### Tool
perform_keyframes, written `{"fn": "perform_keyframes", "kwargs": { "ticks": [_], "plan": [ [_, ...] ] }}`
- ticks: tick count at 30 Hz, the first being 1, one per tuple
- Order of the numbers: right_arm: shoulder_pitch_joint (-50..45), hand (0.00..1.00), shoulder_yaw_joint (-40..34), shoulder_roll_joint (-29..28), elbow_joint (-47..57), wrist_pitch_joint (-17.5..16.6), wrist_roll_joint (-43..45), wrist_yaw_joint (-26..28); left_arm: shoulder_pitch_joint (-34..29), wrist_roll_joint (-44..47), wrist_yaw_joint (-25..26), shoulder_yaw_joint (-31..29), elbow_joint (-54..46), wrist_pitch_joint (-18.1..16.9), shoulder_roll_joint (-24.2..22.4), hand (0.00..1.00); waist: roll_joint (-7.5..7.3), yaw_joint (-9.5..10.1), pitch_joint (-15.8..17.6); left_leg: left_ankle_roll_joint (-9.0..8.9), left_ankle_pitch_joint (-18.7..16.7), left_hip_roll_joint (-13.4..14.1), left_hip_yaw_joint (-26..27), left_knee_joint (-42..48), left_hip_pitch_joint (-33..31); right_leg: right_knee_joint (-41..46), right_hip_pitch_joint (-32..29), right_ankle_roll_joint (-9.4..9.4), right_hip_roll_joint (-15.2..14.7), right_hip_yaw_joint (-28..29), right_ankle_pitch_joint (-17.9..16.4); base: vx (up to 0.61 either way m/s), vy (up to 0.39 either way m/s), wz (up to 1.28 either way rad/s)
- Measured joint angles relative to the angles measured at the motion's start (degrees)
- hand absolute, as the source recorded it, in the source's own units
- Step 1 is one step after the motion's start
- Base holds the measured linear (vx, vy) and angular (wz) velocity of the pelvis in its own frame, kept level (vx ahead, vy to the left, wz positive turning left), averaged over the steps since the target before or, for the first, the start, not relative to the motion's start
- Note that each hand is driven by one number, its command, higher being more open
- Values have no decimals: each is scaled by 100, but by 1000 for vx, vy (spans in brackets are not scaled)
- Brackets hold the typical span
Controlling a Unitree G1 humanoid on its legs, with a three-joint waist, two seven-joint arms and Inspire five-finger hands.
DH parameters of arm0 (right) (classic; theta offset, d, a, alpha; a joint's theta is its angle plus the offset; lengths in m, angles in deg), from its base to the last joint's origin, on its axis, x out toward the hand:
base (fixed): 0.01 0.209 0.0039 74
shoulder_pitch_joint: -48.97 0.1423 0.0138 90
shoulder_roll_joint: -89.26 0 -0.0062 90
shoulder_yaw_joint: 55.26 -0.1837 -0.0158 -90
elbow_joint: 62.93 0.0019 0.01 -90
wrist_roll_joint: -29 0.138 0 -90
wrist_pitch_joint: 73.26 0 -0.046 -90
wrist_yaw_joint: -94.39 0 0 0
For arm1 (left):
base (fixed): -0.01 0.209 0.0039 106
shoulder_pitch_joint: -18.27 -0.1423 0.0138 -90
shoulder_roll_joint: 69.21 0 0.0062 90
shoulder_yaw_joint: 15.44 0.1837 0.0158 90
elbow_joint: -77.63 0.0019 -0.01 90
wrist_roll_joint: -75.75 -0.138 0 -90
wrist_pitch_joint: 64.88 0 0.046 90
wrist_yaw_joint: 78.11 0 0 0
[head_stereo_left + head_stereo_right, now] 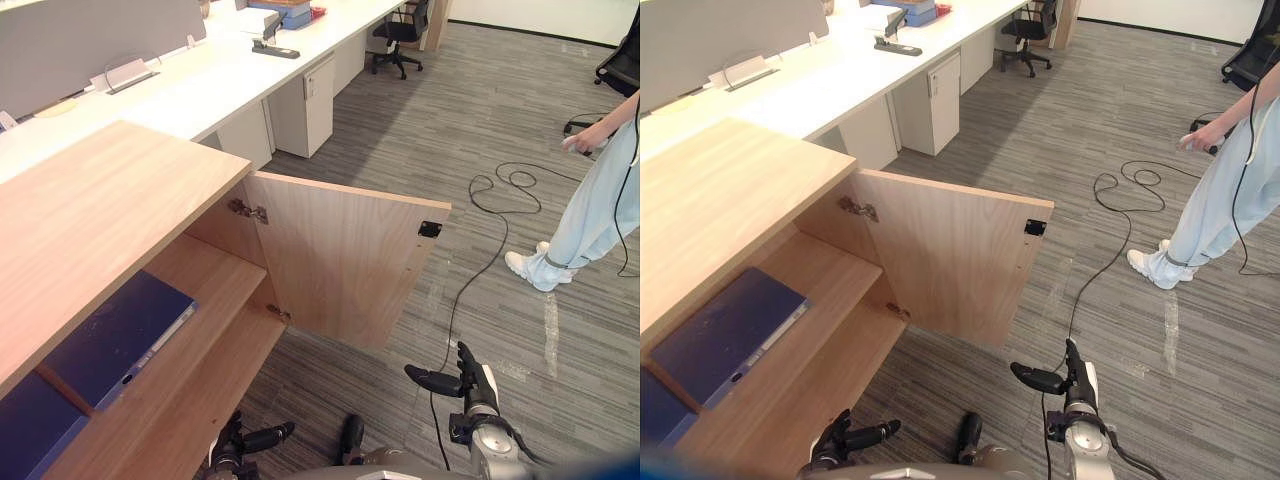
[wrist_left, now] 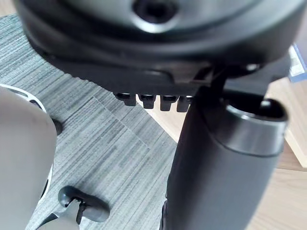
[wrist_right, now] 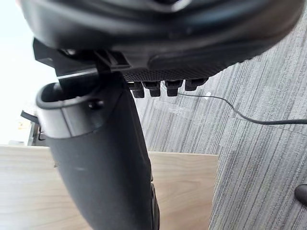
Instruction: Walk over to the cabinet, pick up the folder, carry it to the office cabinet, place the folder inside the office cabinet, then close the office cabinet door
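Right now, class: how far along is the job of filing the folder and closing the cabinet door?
Done: the blue folder lies on the shelf inside the office cabinet. In hand: nothing; the left hand and right hand hang open and low, apart from the door. Left: the door stands wide open and must be swung shut.

Cabinet shelf [image 1: 215, 285], lower left of frame: blue folder [image 1: 115, 340] lies flat on it, along the front edge. Another blue item [image 1: 30, 430] at bottom-left corner. Carpet floor [image 1: 420, 130], right: person [image 1: 592, 200] stands there.
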Motion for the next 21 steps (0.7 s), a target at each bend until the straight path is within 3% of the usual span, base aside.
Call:
{"fn": "perform_keyframes", "kwargs": {
  "ticks": [5, 6, 7, 8, 12, 17, 21],
  "plan": [
    [351, 100, -34, 226, 123, 1, 245, -33, -44, 2, -43, -128, -11, 5, 38, 100, -61, 10, -72, 16, 5, -28, -37, -26, -137, -256, -40, 94, 52, 39, 17, -14, -15, -8],
    [487, 100, -74, 329, 138, -12, 300, -61, -71, -3, -60, -137, -7, 11, 20, 100, 97, 26, -77, -5, 32, 140, -46, -76, -141, -117, -80, 67, 132, 37, -52, 21, -42, -1],
    [530, 100, -142, 376, 140, -24, 347, -78, -81, -3, -71, -133, -10, 13, 17, 100, 28, 6, -98, -65, 42, 146, -66, -42, -122, 37, -79, -166, 86, 120, 42, 106, 5, 29],
    [592, 100, -313, 507, 136, -24, 450, -115, -86, 27, -97, -157, -24, 18, 33, 100, 11, 24, -138, -113, 25, 101, -214, 12, -140, -143, 60, -278, 114, 133, 88, 125, 4, 34],
    [1575, 100, -815, 1064, 121, -33, 838, -399, -253, 75, -129, -195, -147, 56, 32, 100, 172, 101, -172, -134, 39, 113, -367, -8, -159, -283, 112, -296, 184, 128, 86, 96, -7, 8],
    [2295, 100, -913, 1625, -35, -140, 1125, -576, -455, 181, -125, -205, -202, 65, 111, 100, 161, 162, -184, -144, 37, 85, -458, 13, -160, -286, 137, -326, 167, 93, 62, 19, -2, 3],
    [2516, 100, -783, 1697, -324, -151, 1146, -469, -596, 183, -128, -207, -200, 70, 143, 100, 138, 165, -186, -147, 35, 53, -459, 18, -167, -286, 137, -315, 139, 87, 69, 0, 0, 0]
  ]
}}
